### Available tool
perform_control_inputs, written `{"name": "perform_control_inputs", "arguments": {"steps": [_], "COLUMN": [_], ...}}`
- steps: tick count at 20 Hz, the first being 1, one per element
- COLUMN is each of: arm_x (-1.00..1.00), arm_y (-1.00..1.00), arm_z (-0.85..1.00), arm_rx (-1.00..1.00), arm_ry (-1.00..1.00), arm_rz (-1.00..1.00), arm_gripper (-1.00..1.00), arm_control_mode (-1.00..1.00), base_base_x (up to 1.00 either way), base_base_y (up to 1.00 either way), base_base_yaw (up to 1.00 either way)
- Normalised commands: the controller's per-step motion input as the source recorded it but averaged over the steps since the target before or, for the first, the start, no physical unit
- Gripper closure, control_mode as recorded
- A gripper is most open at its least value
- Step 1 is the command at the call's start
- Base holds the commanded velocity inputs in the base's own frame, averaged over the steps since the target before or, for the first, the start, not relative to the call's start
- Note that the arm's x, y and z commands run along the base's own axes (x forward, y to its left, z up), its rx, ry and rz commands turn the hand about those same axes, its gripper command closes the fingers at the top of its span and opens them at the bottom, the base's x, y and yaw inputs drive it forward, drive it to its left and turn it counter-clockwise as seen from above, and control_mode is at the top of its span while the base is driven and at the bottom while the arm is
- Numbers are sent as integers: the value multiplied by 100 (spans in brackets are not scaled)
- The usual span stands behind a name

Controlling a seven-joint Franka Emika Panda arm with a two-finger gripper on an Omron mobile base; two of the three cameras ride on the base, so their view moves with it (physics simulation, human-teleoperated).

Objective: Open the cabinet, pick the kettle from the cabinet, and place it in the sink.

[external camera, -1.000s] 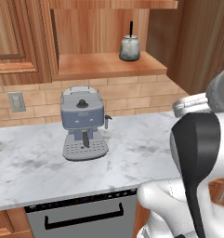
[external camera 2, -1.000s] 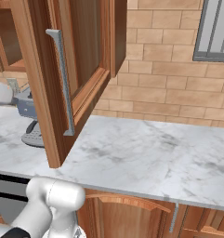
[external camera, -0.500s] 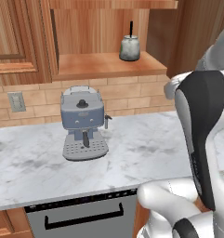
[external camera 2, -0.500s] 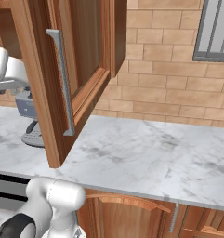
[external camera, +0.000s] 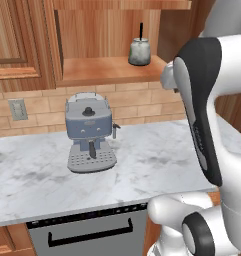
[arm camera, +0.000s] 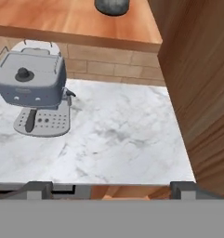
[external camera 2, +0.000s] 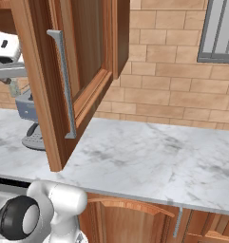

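The cabinet stands open; its door, with the long silver handle, swings out over the counter. The kettle, small and pale with a dark upright knob, sits on the cabinet's wooden shelf; in the hand view the kettle is cut off at the top edge. My gripper is open, its fingertips far apart with nothing between them, in front of and below the shelf. My hand shows at the left edge, behind the door. The sink is out of view.
A blue-grey espresso machine stands on the marble counter under the shelf. The open door walls off the right side of the hand view. A dishwasher front sits below the counter. A brick wall and window lie to the right.
My arm has risen and swung toward the open cabinet, so the hand sits higher in both base views. The gripper has stayed open. Kettle and door have not moved.
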Motion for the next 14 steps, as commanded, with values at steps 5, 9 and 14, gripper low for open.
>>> {"name": "perform_control_inputs", "arguments": {"steps": [5,9,14], "arm_x": [38,37,32], "arm_y": [6,0,0], "arm_z": [-9,-4,-7], "arm_rx": [8,2,0], "arm_ry": [0,-2,-8], "arm_rz": [0,0,0], "arm_gripper": [-100,-100,-100], "arm_control_mode": [-100,-100,-100], "base_base_x": [0,0,0], "base_base_y": [0,0,0], "base_base_yaw": [0,0,0]}}
